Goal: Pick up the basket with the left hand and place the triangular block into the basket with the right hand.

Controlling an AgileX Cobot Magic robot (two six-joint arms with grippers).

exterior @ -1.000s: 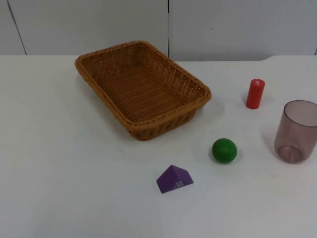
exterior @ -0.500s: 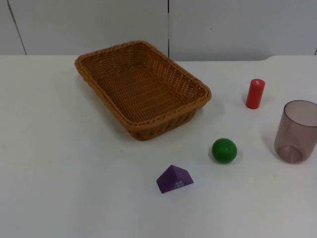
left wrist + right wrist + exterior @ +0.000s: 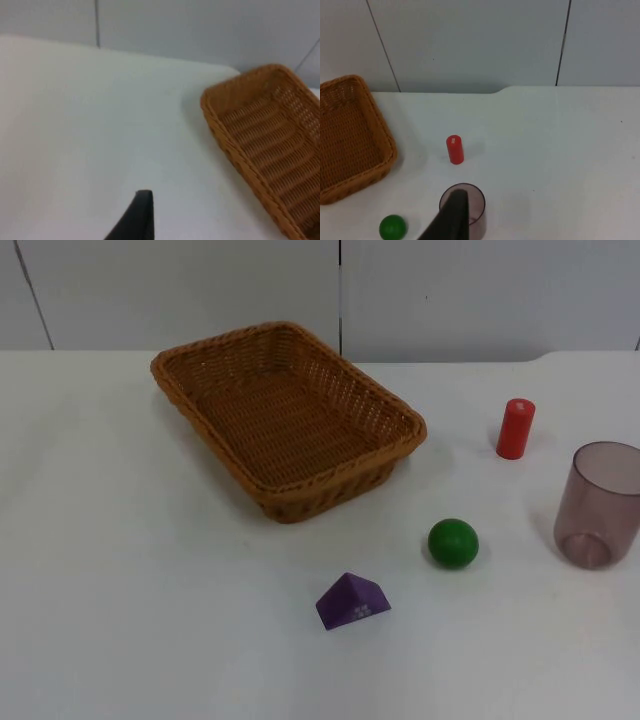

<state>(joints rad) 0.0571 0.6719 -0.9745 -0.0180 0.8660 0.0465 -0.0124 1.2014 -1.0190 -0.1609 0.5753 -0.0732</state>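
The brown woven wicker basket [image 3: 288, 418] is seen empty on the white table [image 3: 120, 570]; the purple triangular block [image 3: 353, 602], bearing a small unreadable pale mark, lies apart in front of it. Both grippers are open

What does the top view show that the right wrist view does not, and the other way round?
Top view alone: the purple triangular block lying on the white table in front of the basket. Right wrist view alone: the right gripper's black fingertip, standing before the cup. Both: the wicker basket, empty, the red cylinder upright, the green ball, the translucent purple cup and the grey partition wall.
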